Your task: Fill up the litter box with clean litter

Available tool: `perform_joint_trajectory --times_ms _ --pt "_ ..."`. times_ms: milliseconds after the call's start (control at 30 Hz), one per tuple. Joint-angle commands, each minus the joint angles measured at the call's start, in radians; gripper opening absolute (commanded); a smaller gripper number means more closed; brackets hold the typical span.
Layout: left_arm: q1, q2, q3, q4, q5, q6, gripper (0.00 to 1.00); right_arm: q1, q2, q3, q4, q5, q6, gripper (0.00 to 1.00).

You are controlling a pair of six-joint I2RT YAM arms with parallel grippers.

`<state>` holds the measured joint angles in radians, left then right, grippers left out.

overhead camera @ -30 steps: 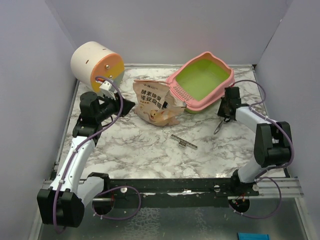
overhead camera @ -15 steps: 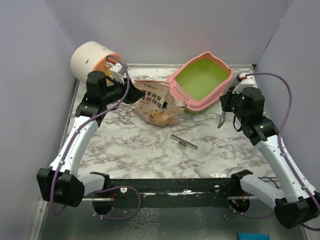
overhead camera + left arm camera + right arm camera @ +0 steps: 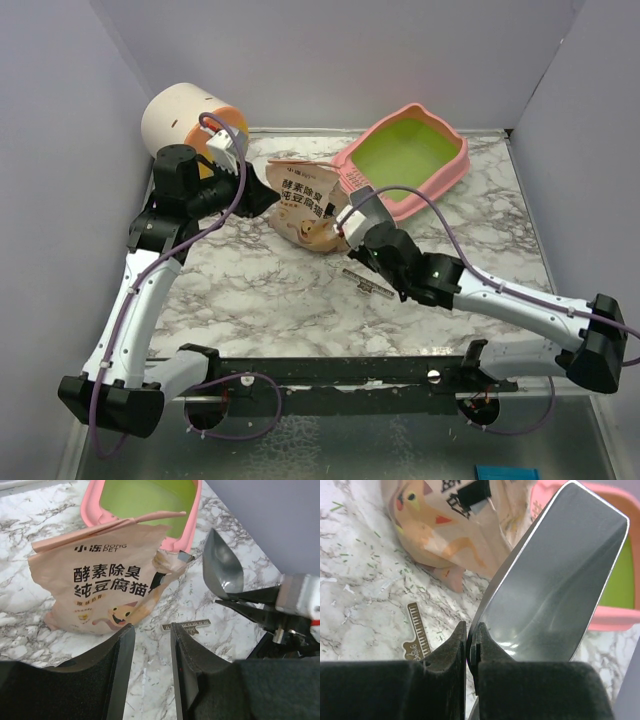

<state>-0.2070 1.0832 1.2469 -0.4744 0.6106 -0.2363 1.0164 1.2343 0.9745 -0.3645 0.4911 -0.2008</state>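
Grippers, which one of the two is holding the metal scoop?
The right gripper: its jaws are shut on the metal scoop. The left gripper is open and empty, facing the bag.

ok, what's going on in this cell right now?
The right gripper is shut on the grey metal scoop, holding it up beside the litter bag with its bowl empty. The left gripper is open close in front of the bag; I can't tell if it touches. The litter box behind shows only bare green floor, so nothing is poured yet. A few stray granules lie on the tabletop.
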Motion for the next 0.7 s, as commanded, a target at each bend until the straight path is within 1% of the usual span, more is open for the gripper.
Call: perform_joint_trajectory --times_ms 0,33,67,167,233,333,433,567,667 --pt "-0.003 -0.001 0.037 -0.090 -0.015 0.008 0.38 0.135 -0.114 -0.090 0.243 0.157 -0.247 0.01" --pt "-0.003 0.002 0.042 -0.090 -0.007 0.000 0.38 0.208 -0.119 -0.143 0.345 0.215 -0.348 0.01" --pt "-0.003 0.008 0.048 -0.089 0.001 -0.007 0.38 0.265 -0.111 -0.163 0.385 0.292 -0.408 0.01" --pt "-0.008 0.029 0.070 -0.088 0.037 -0.030 0.38 0.354 -0.066 -0.133 0.365 0.352 -0.429 0.01" --pt "-0.018 0.043 0.088 -0.087 0.061 -0.039 0.37 0.396 -0.047 -0.128 0.391 0.369 -0.445 0.01" --pt "-0.036 0.053 0.103 -0.102 0.067 -0.038 0.37 0.426 -0.033 -0.124 0.439 0.360 -0.467 0.01" --pt "-0.045 0.053 0.103 -0.128 0.102 -0.021 0.37 0.447 -0.004 -0.114 0.465 0.383 -0.490 0.01" --pt "-0.061 0.052 0.064 -0.150 0.119 0.006 0.36 0.476 0.028 -0.139 0.577 0.406 -0.598 0.01" --pt "-0.072 0.030 0.031 -0.130 0.130 0.009 0.36 0.478 0.055 -0.123 0.564 0.402 -0.583 0.01"
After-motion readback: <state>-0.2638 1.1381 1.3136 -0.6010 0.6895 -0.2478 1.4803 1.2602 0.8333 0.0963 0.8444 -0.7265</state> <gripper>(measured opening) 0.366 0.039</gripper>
